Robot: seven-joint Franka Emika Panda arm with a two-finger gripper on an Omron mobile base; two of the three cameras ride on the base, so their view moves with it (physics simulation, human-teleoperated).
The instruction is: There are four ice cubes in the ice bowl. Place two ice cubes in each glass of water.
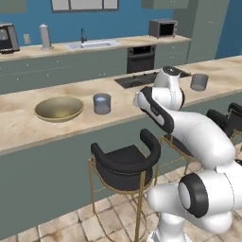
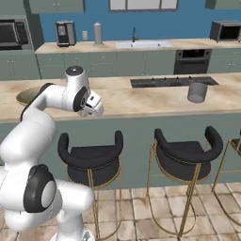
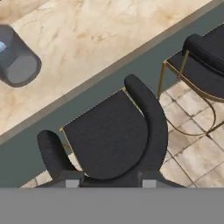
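Claw (image 2: 96,106) hangs over counter edge above black stool (image 3: 114,135), not yet reaching anything. Finger gap: cannot tell; nothing seen between tips.

Ice bowl (image 1: 59,108) well off to claw's left on counter (image 1: 28,125); cubes inside not discernible.

Near glass (image 1: 102,103) between claw and bowl, pale blue glint inside.

Second glass (image 1: 199,82) well apart on claw's right, likely spaced to give each its own drop.

black stool (image 3: 109,135) below the marble counter (image 3: 109,30); microwave (image 1: 163,28) and sink (image 1: 92,45) behind.
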